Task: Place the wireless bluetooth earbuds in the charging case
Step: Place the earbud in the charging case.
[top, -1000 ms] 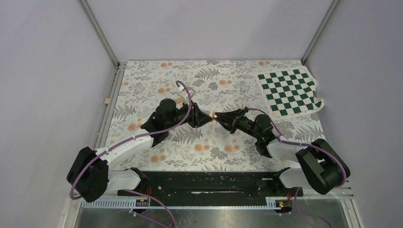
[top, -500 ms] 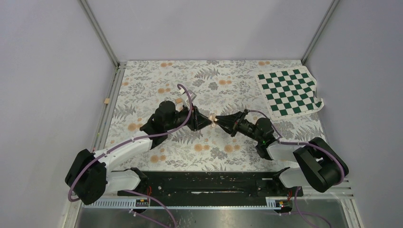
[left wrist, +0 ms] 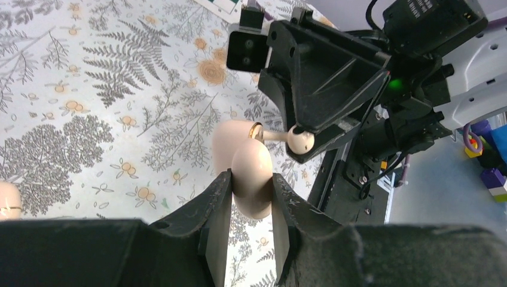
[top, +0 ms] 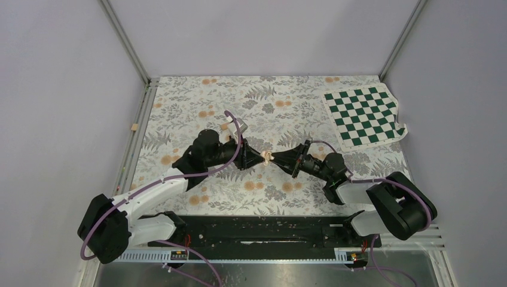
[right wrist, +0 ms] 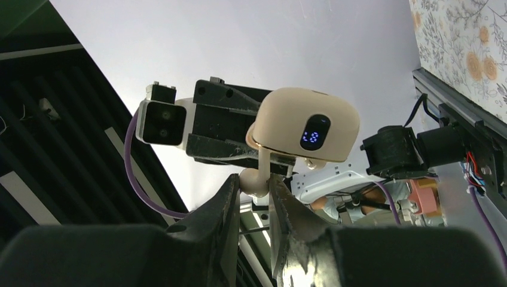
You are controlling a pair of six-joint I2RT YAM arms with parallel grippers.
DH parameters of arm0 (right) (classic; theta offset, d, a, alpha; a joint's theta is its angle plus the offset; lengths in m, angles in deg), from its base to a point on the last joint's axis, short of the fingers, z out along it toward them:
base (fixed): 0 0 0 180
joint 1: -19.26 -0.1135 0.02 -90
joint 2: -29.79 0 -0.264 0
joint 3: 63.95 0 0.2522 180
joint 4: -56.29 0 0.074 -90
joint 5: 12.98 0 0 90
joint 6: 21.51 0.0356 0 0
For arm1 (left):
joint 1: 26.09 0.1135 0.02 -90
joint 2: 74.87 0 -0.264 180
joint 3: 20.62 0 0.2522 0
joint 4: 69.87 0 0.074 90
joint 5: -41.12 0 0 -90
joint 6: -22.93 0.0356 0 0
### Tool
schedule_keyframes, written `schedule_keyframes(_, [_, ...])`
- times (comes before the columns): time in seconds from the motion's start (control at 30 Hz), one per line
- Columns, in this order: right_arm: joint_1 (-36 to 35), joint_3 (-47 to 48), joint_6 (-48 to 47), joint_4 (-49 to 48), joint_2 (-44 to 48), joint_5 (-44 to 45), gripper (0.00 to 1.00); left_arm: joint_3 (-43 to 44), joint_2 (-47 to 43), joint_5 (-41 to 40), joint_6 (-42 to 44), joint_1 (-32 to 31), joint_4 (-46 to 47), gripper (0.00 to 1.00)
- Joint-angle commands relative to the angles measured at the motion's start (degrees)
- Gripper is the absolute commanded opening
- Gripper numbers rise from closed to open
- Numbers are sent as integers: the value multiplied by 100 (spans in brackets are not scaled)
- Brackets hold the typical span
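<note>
1. The left hand (left wrist: 251,181) is clamped on the charging case (right wrist: 305,125) and holds it up off the floral worktop (top: 197,101), above the worktop's middle.
2. The case's rounded front shows a small dark window with lit blue digits.
3. The right hand (right wrist: 254,181) meets the case head-on. Its fingers are pinched on the round head of one earbud (left wrist: 301,139).
4. The earbud's thin stem points at the case, and its tip touches the case at a gold-coloured rim. Whether it sits in a hollow cannot be told.
5. A green-and-white checkered sheet (top: 363,113) lies well apart from the case, toward the worktop's far right corner.
</note>
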Motion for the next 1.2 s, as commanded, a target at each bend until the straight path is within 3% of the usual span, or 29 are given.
schedule_keyframes(0.0, [54, -111, 2430, -538, 55, -154, 1, -59, -182, 278, 230, -4, -225, 0])
schedule_keyframes(0.47, [62, 177, 1514, 515, 481, -761, 0, 353, 12, 69, 74, -59, -870, 0])
schedule_keyframes(0.57, [71, 131, 1125, 1109, 695, -1001, 0, 602, 69, -181, -107, -57, -1300, 0])
schedule_keyframes(0.83, [166, 735, -645, 4039, 1373, -1479, 0, 921, 25, -390, -633, -165, -2012, 0])
schedule_keyframes(1.17, [167, 1348, -1124, 4751, 1245, -1648, 0, 929, 77, -484, -543, -161, -2058, 0])
